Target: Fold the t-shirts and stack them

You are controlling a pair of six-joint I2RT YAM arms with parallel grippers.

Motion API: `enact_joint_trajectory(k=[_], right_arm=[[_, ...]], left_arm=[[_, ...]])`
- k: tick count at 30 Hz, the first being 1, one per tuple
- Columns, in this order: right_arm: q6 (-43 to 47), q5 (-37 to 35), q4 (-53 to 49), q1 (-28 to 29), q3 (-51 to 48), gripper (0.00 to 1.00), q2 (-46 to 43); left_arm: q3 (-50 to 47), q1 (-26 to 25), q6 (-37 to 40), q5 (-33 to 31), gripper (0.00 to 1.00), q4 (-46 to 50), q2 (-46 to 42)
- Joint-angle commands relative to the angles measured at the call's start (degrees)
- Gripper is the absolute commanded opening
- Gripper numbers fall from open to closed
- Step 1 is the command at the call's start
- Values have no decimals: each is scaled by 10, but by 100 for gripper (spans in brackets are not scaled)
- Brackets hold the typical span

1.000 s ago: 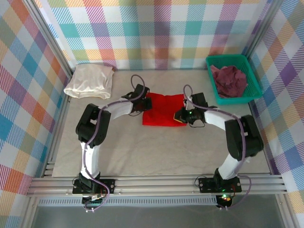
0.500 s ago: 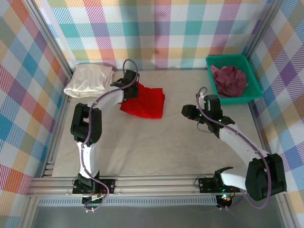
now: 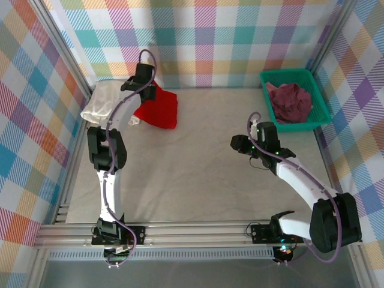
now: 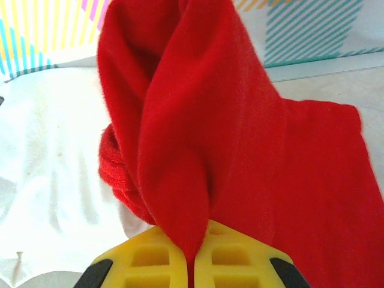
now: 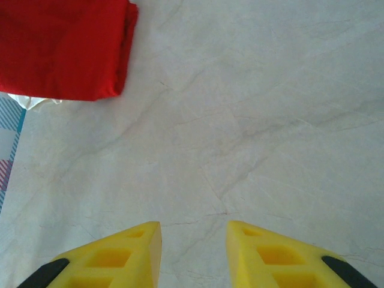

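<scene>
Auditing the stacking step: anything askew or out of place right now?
Yes. The bright red cloth t-shirt hangs bunched from the shut left end effector, overlapping the cream-white cloth t-shirt in the far-left corner, not lying flat. The dull maroon-purple t-shirt sits crumpled, unfolded, in the green plastic mesh basket at far right.

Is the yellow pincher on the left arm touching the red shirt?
Touching. In the left wrist view, the left gripper is shut, pinching a fold of the red t-shirt between its yellow fingers.
</scene>
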State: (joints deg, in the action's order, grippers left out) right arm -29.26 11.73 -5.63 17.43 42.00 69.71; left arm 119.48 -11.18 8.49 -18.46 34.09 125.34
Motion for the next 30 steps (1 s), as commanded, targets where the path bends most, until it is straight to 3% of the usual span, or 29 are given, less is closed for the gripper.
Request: enact_joint_trajectory(k=[1, 19, 30], right_arm=[[9, -3, -14, -2, 19, 33, 8], [1, -45, -58, -2, 45, 33, 36], [0, -59, -77, -2, 53, 33, 30]], left_arm=[[31, 9, 33, 15, 0, 14, 4], [228, 96, 21, 114, 0, 102, 53], [290, 163, 11, 174, 0, 134, 82]])
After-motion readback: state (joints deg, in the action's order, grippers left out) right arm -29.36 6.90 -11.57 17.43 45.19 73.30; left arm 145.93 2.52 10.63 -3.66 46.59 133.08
